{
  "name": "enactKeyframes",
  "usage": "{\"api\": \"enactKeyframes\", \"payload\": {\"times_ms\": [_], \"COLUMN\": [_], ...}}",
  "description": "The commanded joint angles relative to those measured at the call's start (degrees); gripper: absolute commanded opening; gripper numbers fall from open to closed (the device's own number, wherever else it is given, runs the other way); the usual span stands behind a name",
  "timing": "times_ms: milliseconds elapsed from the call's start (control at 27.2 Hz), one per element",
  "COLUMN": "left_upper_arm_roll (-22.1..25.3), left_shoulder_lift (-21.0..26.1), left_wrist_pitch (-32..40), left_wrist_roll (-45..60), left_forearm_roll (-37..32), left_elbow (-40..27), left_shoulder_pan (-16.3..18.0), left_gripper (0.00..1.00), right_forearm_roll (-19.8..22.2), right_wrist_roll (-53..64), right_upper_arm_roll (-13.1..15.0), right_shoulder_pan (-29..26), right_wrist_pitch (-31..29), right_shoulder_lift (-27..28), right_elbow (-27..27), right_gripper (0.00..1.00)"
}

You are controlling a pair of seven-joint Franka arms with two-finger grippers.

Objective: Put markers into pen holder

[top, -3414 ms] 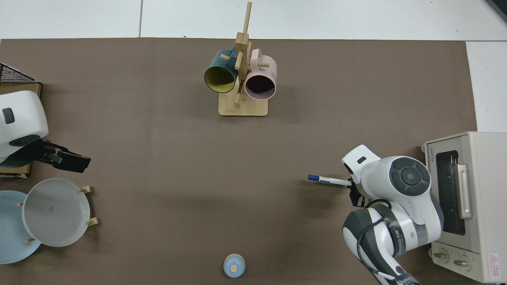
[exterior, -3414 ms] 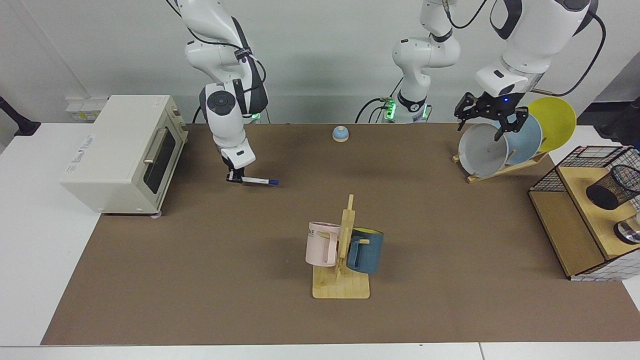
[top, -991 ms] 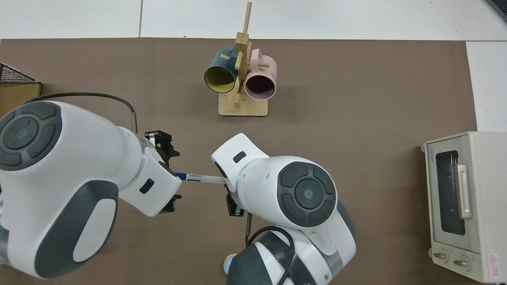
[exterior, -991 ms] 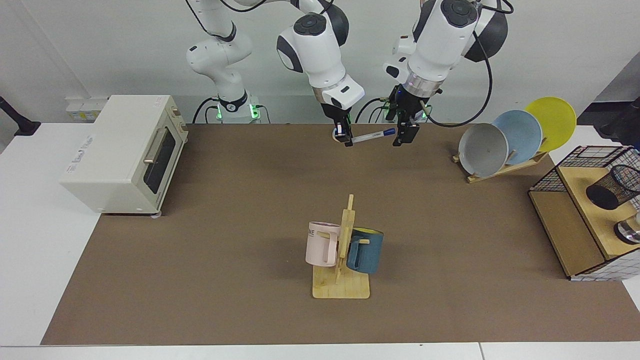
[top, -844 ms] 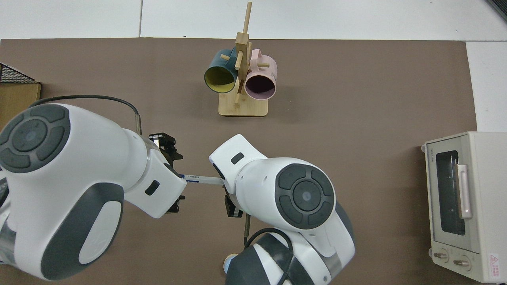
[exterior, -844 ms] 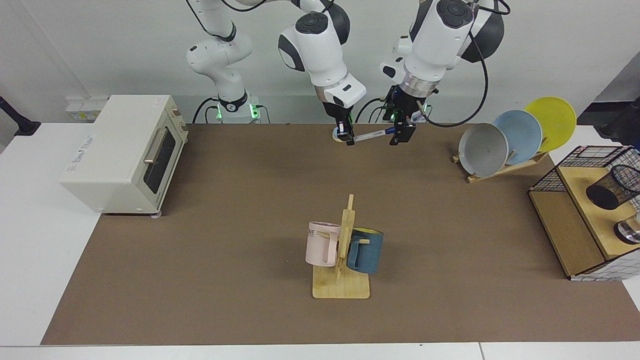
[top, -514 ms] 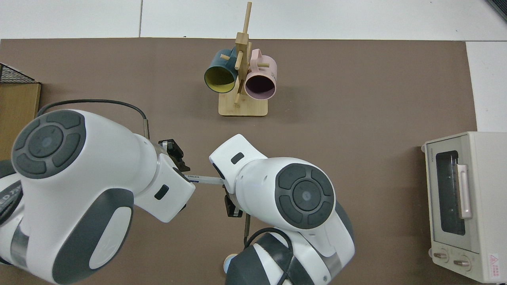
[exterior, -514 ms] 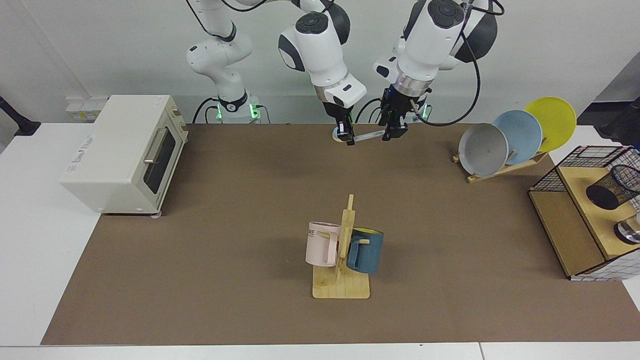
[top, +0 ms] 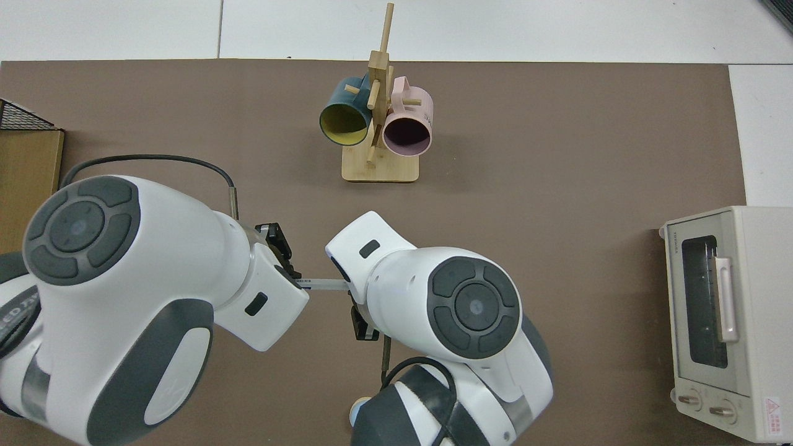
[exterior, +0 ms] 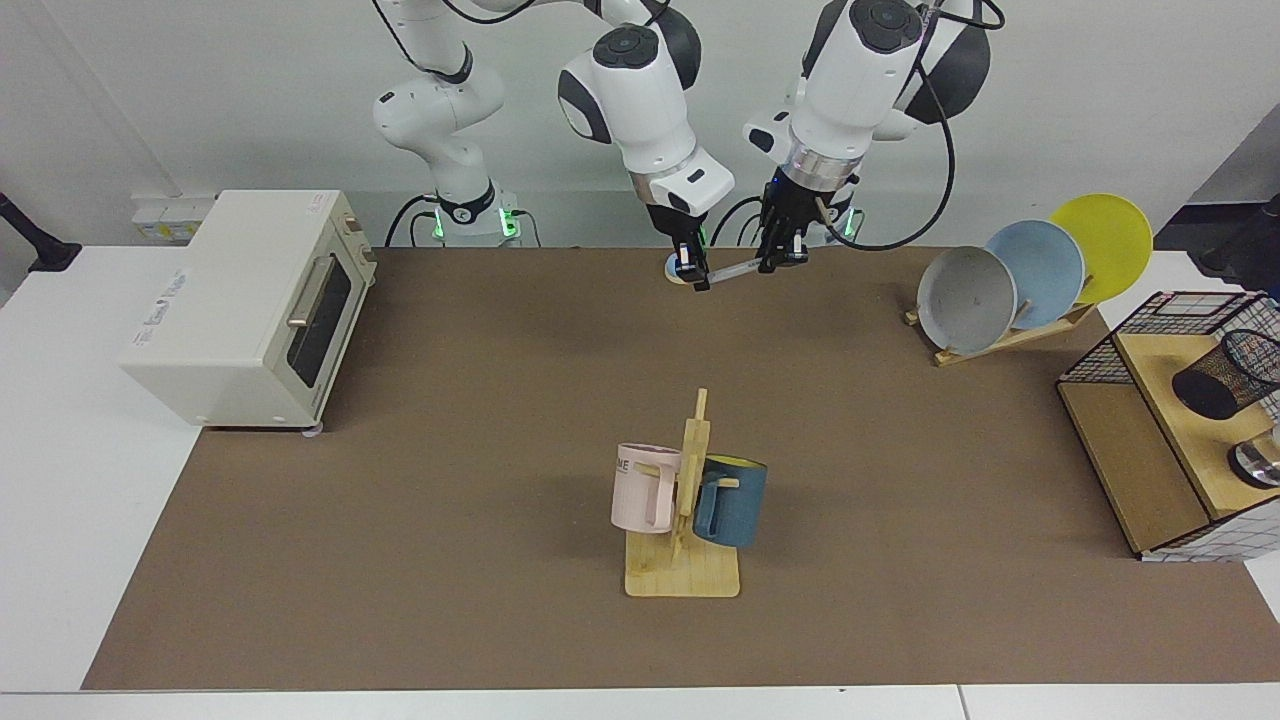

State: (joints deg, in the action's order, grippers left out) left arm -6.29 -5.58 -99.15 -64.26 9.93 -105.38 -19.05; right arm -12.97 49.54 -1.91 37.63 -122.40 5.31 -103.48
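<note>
At the frame's bottom centre in the facing view, a wooden mug rack (exterior: 683,560) carries a pink mug (exterior: 643,488) and a blue mug (exterior: 731,500) on the brown table mat (exterior: 400,520). At the right edge, the black mesh pen holder (exterior: 1225,374) lies tilted on a wooden shelf (exterior: 1180,400), holding nothing visible. Farther back, at upper centre, the marker (exterior: 733,269) hangs in mid-air between both grippers: the right gripper (exterior: 690,272) pinches one end, and the left gripper (exterior: 777,256) looks pressed together on the other. This reads as a handover under way, with carrying and insertion left. A toaster oven (exterior: 245,305) stands at left, plates (exterior: 1035,270) at right, against a white wall.
</note>
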Motion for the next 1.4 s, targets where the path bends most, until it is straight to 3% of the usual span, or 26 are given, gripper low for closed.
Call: {"api": "enactKeyframes", "payload": {"times_ms": [0, 73, 367, 734, 991, 1175, 1358], "left_upper_arm_roll": [0.2, 0.2, 0.7, 1.0, 1.0, 0.9, 0.9], "left_shoulder_lift": [-1.8, -1.7, -1.8, -1.7, -1.7, -1.6, -1.6], "left_wrist_pitch": [-1.0, -0.9, 0.0, 1.8, 1.9, 2.1, 2.4], "left_wrist_roll": [0.6, 0.7, 1.3, 1.5, 1.2, 0.6, -1.3], "left_forearm_roll": [-0.1, -0.1, -3.2, -8.9, -14.1, -16.9, -19.9], "left_elbow": [-2.1, -2.1, -2.2, -2.2, -2.1, -2.1, -2.1], "left_shoulder_pan": [-0.5, -0.4, 0.2, 3.0, 6.4, 9.5, 12.1], "left_gripper": [0.0, 0.0, 0.0, 0.0, 0.0, 0.0, 0.0], "right_forearm_roll": [-0.7, -1.4, -1.4, -0.2, 8.0, 8.4, 10.5], "right_wrist_roll": [-1.7, -2.3, -5.0, -22.1, -36.2, -46.3, -63.9], "right_upper_arm_roll": [0.2, 0.2, 0.9, 1.0, 1.1, 1.4, 2.0], "right_shoulder_pan": [-0.1, -0.8, -4.7, -13.1, -15.7, -17.1, -16.8], "right_wrist_pitch": [-0.3, -0.2, 2.4, 7.0, 7.0, 7.5, 8.6], "right_shoulder_lift": [0.6, 0.2, -0.1, 0.1, -0.1, -0.7, -1.3], "right_elbow": [0.9, 0.7, 0.0, -0.8, -0.7, -0.1, 0.4], "right_gripper": [0.93, 1.0, 1.0, 1.0, 1.0, 1.0, 1.0]}}
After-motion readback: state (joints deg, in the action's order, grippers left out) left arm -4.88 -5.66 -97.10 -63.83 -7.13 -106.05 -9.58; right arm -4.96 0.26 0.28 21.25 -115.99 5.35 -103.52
